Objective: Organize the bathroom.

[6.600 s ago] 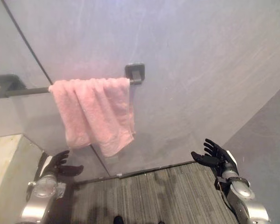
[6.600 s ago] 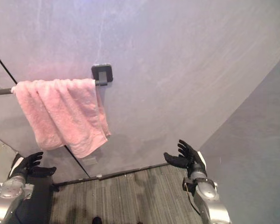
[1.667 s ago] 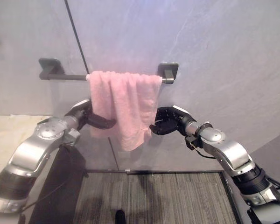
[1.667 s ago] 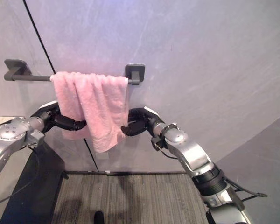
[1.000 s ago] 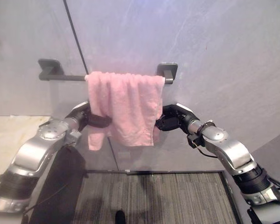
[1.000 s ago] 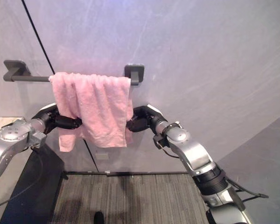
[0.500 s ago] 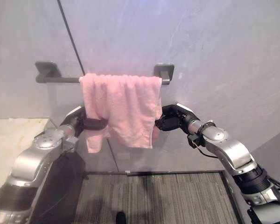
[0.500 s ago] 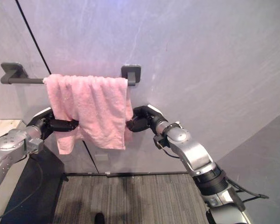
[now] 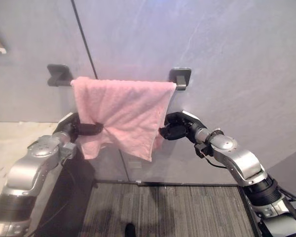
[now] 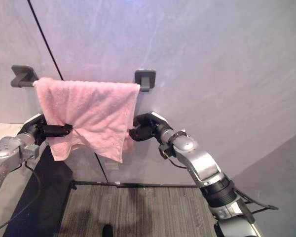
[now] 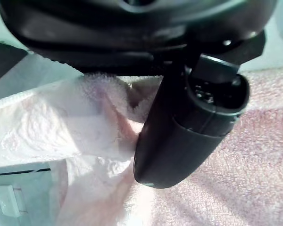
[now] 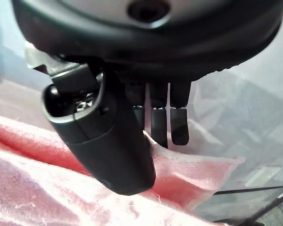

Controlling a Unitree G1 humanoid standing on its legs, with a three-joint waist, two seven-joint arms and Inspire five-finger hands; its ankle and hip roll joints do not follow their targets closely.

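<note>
Pink towel (image 9: pixel 121 111) draped over dark wall bar (image 9: pixel 59 82), spread wide between both mounts. Left hand (image 9: pixel 84 129) pinches towel's lower left edge, fingers curled into cloth. Right hand (image 9: pixel 173 131) clamps lower right edge, thumb (image 12: pixel 104 141) pressing fabric. Grey wall (image 9: pixel 227 59) behind.

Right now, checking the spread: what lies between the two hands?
In the left eye view, the towel spans from left hand to right hand.

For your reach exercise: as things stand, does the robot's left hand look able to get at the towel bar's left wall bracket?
Probably yes. The left hand pinches the pink towel just below the bracket, nothing between; it must let go first.
</note>
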